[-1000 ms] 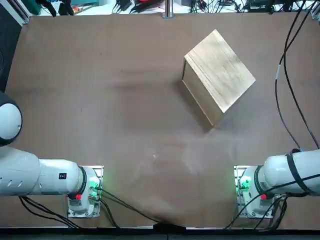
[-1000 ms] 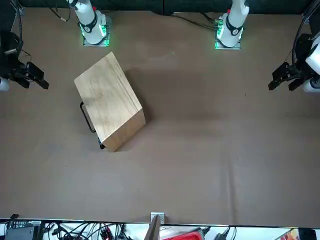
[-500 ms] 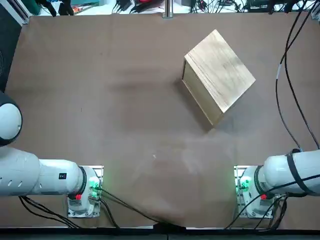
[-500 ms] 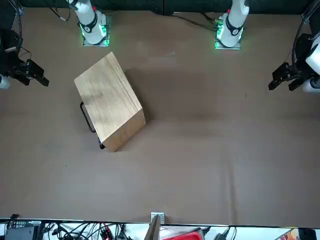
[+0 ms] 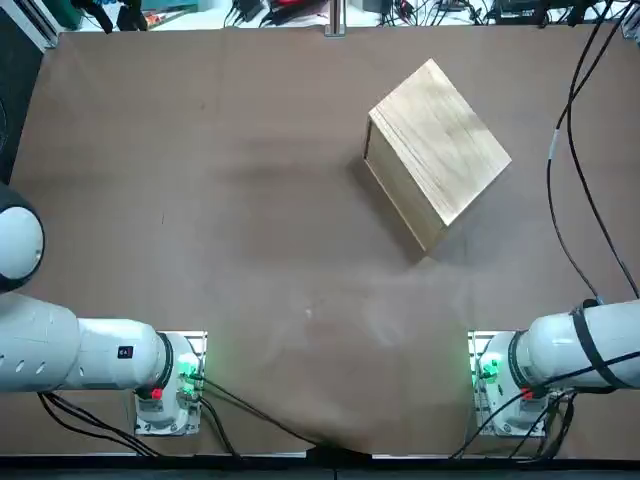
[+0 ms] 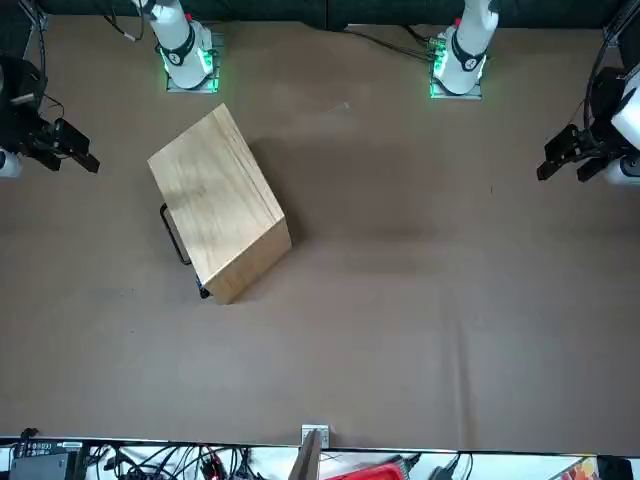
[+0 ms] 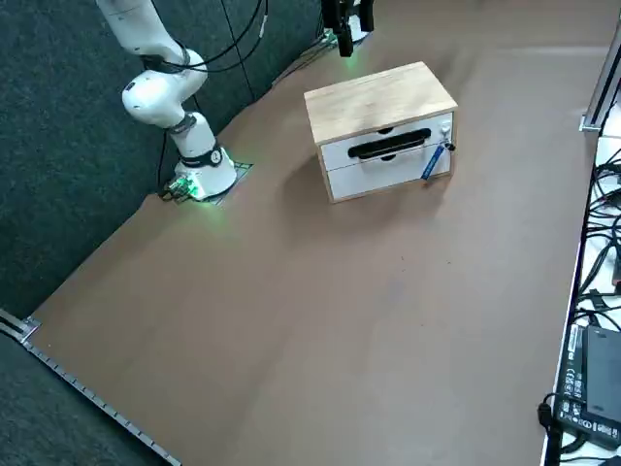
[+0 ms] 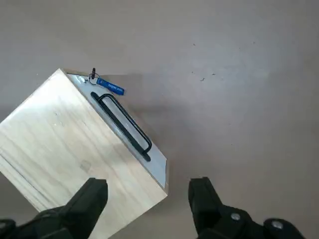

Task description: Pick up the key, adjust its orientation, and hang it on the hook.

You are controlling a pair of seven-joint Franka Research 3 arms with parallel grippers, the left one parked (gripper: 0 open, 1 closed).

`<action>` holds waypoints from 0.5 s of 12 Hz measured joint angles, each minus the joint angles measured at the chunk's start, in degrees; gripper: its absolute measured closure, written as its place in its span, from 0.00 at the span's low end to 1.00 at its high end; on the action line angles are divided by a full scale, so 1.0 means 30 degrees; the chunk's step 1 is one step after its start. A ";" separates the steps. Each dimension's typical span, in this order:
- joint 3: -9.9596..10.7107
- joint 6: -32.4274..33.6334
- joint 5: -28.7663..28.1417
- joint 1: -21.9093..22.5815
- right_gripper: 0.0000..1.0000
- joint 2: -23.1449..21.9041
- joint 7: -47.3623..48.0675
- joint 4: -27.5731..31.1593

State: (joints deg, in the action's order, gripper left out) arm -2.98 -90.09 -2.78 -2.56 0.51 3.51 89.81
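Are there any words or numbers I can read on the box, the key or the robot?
Blue tag on the key: white lettering, too small to read.
Wooden box: no writing shows.
Parked left arm: a small dark label with red marks, too blurred to read.
Right gripper, open at the side of the desk: no writing shows.

A wooden box (image 5: 438,152) stands on the brown desk (image 5: 230,200), turned at an angle to the desk edges, in the far right part of the top view. Its pale front face carries a black bar handle (image 7: 387,145), visible in the right side view and the right wrist view (image 8: 125,124). Cables and assorted equipment (image 6: 150,462) lie along the far edge of the desk, and a black cable (image 5: 570,170) runs down the right side.
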 joint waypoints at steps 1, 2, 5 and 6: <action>0.0027 0.0001 0.0000 0.0012 0.00 0.0000 0.0000 0.0000; 0.0036 0.0002 0.0000 0.0015 0.00 0.0000 0.0000 0.0000; 0.0042 0.0002 0.0000 0.0020 0.00 0.0000 0.0000 0.0004; 0.0054 0.0003 0.0000 0.0020 0.00 0.0000 0.0000 0.0016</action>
State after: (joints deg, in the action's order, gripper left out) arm -2.82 -90.09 -2.78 -2.50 0.51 3.51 89.86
